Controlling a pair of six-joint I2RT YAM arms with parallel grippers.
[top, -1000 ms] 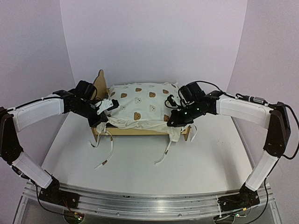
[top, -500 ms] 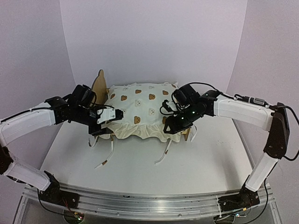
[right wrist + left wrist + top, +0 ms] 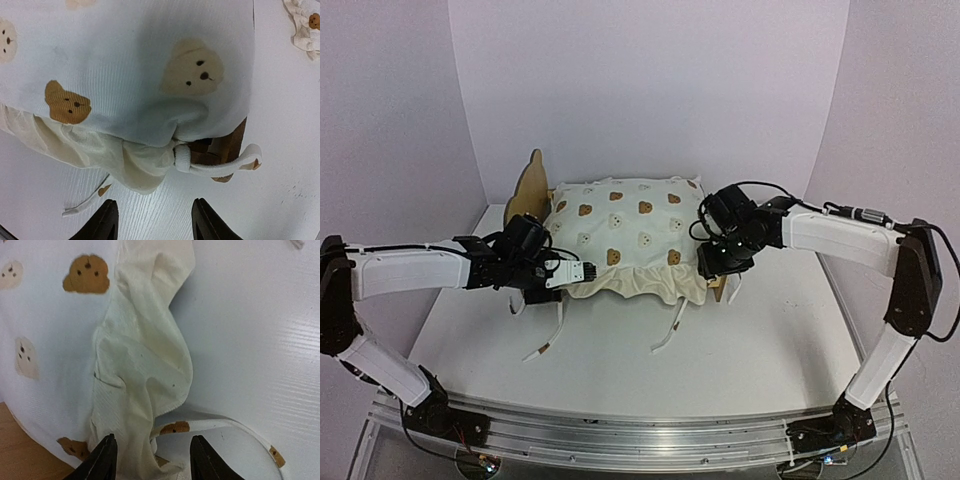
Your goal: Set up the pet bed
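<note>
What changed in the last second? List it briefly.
The left pincer and right pincer opened and released the cushion. Its ruffle dropped over the front, and the left arm sank lower. The wooden frame and loose ties stayed put.

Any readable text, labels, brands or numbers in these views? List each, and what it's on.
None readable.
The mattress cushion carries only printed bear faces, no lettering.
The plywood headboard is bare.
The aluminium rail at the near edge shows no legible marking; anything there is too small to read.
</note>
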